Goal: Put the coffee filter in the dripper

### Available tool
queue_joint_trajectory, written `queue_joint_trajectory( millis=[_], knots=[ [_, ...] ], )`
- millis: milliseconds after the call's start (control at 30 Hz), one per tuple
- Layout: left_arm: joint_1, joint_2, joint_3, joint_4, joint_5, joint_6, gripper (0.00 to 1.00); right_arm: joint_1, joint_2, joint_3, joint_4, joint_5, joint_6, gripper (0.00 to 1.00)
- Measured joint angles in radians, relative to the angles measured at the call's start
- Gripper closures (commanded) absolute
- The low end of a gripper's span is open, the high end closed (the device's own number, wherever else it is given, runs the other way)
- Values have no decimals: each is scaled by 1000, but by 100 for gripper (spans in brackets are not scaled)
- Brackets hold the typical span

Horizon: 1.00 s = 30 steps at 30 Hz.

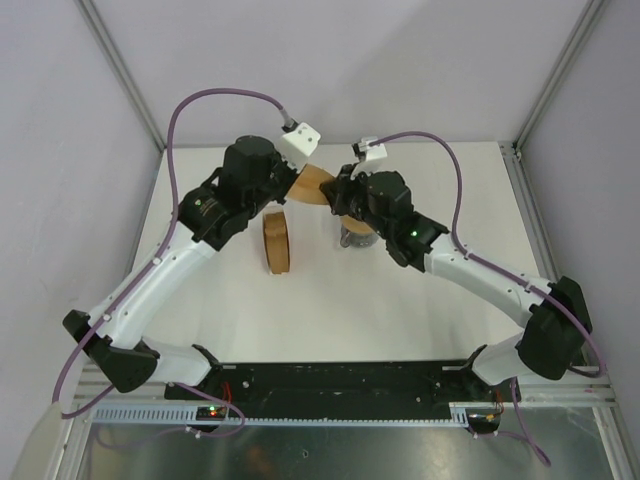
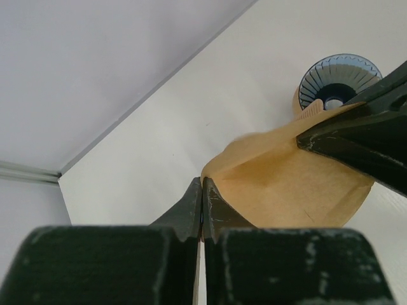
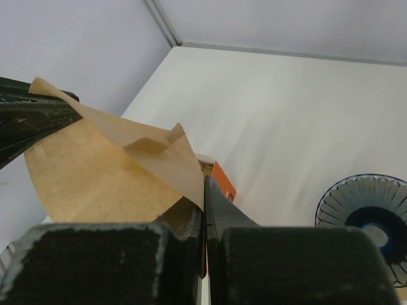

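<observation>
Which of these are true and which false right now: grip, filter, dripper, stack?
1. Both the left tool and the right tool are shut on the coffee filter. True.
2. The coffee filter lies flat on the table. False: it hangs in the air, pinched between the two tools.
3. The dripper holds no filter. True.
4. The stack of filters stands on edge between the arms. True.
5. The dripper is opaque white. False: it is blue and ribbed.

arms (image 1: pixel 150 285): white links, black joints | cables (image 1: pixel 215 95): purple, looping to white camera boxes (image 1: pixel 300 140) | lights (image 1: pixel 199 207): green on forearms | left gripper (image 2: pixel 202 190): black tapered fingers (image 2: pixel 187 213), scuffed edges
</observation>
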Motion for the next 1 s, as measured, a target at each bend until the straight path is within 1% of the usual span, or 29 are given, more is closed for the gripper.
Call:
queue_joint_trajectory(
  millis=[33,67,100,167,233,300,367,400,467,500,633,833,1000],
  knots=[
    [1,0,3,-3,3,0,94,-7,-6,0,-9,-17,-4,100],
    [1,0,7,-6,6,0,85,-13,-11,0,-15,-34,-9,100],
    [1,0,12,-9,16,0,71,-19,-16,0,-21,-46,-11,100],
    [2,-1,18,-8,24,5,47,-40,-31,0,-45,-76,-17,100],
    [5,-3,18,-10,27,8,31,-66,-44,7,-96,-93,-21,100],
    [9,-5,18,-10,27,3,16,-95,-46,40,-183,-102,-31,100],
    [11,-6,18,-11,26,3,5,-125,-44,87,-284,-114,-39,100],
    [12,-6,18,-12,22,-1,3,-137,-42,109,-325,-119,-42,100],
    [16,-6,18,-13,19,-2,1,-171,-29,175,-422,-132,-47,100],
    [21,-6,18,-13,19,-4,1,-192,-16,218,-480,-141,-52,100],
    [50,-6,18,-13,18,-10,0,-245,46,335,-628,-173,-72,100],
    [106,-6,-2,-9,26,-28,0,-293,160,478,-822,-205,-110,100],
    [116,-1,-37,-9,51,-34,0,-305,271,603,-952,-199,-147,100]
  ],
)
